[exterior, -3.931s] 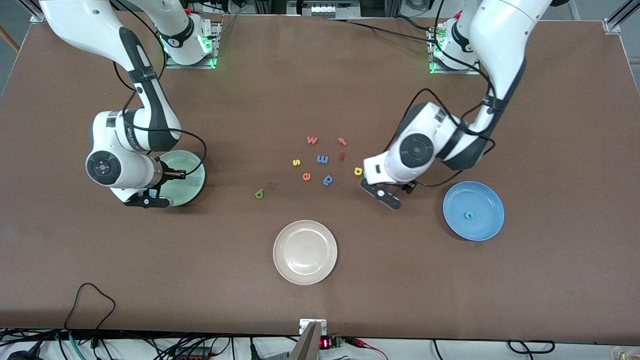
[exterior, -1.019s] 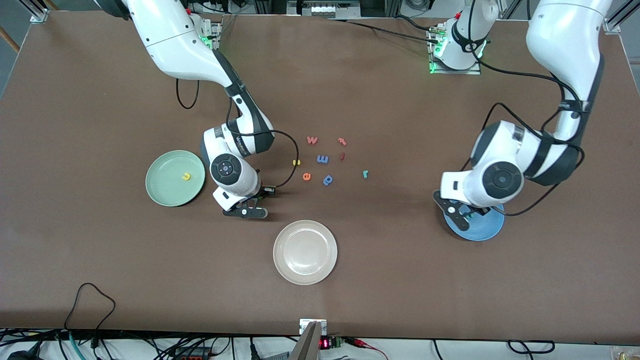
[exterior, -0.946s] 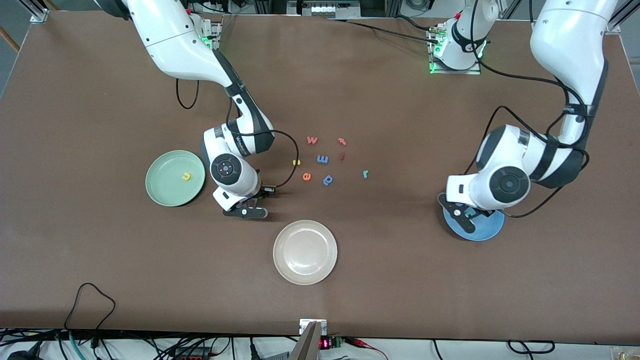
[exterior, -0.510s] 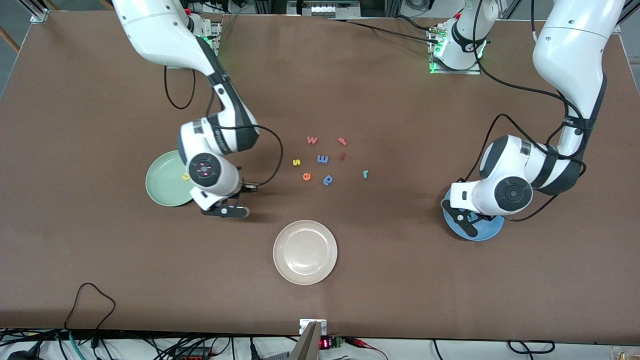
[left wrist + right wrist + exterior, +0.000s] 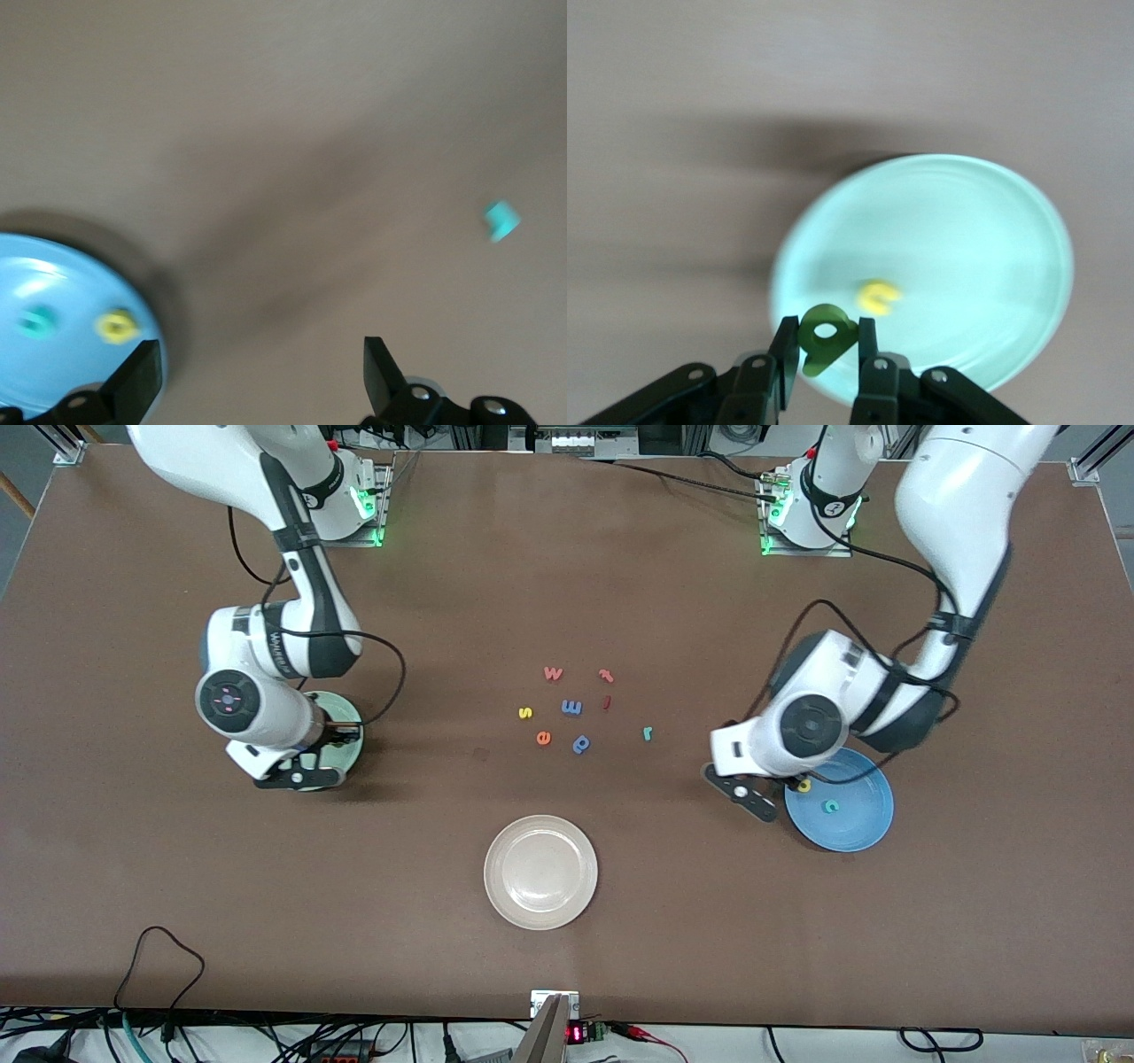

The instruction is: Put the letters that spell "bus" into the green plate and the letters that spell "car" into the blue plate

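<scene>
Fingers of the right gripper (image 5: 824, 354) are clenched on the dark green b (image 5: 824, 336), which sits pinched between the two pads, its round hole showing. Just past the fingertips lies the green plate (image 5: 983, 248), pale mint with a raised rim, and on it the yellow u (image 5: 877, 297) rests close to the held b. In the front view this gripper (image 5: 306, 766) hangs over the edge of that plate (image 5: 347, 717) at the right arm's end of the desk (image 5: 567, 957).

The left gripper (image 5: 257, 376) has its fingers spread wide and released, holding nothing. Beside one finger sits the bright blue plate (image 5: 53, 283), with the yellow a (image 5: 115, 326) and the teal c (image 5: 37, 321) lying in it side by side. The teal r (image 5: 501, 220) lies on the bare desk, well apart from the other finger.

In the front view the yellow s (image 5: 524, 712) lies on the desk among the loose letters, midway between the two grippers.
</scene>
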Controlling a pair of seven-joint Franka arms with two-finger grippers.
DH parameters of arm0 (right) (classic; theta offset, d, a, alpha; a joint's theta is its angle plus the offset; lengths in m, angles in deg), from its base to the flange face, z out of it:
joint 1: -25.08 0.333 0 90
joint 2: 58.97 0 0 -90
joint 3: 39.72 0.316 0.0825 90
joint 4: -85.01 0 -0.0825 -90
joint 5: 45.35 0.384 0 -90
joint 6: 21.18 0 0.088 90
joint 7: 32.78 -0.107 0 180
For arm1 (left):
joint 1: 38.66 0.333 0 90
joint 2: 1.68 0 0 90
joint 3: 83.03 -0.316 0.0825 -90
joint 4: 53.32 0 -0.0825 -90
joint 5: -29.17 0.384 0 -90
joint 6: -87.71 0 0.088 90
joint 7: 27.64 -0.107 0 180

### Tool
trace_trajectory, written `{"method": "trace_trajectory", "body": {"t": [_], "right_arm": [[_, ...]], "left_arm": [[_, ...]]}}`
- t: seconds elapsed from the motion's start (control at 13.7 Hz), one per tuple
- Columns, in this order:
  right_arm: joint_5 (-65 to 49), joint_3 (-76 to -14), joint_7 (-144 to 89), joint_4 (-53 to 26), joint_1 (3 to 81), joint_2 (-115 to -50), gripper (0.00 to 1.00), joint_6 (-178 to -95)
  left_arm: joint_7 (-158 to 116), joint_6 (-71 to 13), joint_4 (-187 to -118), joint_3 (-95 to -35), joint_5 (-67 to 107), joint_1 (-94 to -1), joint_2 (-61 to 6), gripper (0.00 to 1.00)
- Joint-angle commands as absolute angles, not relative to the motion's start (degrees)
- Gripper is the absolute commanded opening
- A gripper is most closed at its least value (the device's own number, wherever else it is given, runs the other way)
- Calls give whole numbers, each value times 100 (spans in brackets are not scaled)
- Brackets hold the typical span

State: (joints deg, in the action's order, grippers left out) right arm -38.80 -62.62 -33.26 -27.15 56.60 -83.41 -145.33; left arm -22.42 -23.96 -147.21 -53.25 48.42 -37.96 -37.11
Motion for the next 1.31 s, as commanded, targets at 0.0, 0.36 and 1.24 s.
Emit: {"method": "trace_trajectory", "body": {"t": [0.0, 0.36, 1.24], "right_arm": [[-3938, -6442, -2717, -3476, 5506, -8129, 1, -15316], [-3903, -6425, -2662, -3803, 5355, -8384, 2, -16197], [-3692, -6407, -4144, -2863, 6609, -7927, 96, -15046]], "left_arm": [[-187, -2688, -14771, -5341, 4859, -4410, -3859, 100], [1103, -3428, -15131, -5394, 5392, -4868, -4220, 97], [1138, -4712, -15844, -5376, 5483, -4719, -4326, 17]]}}
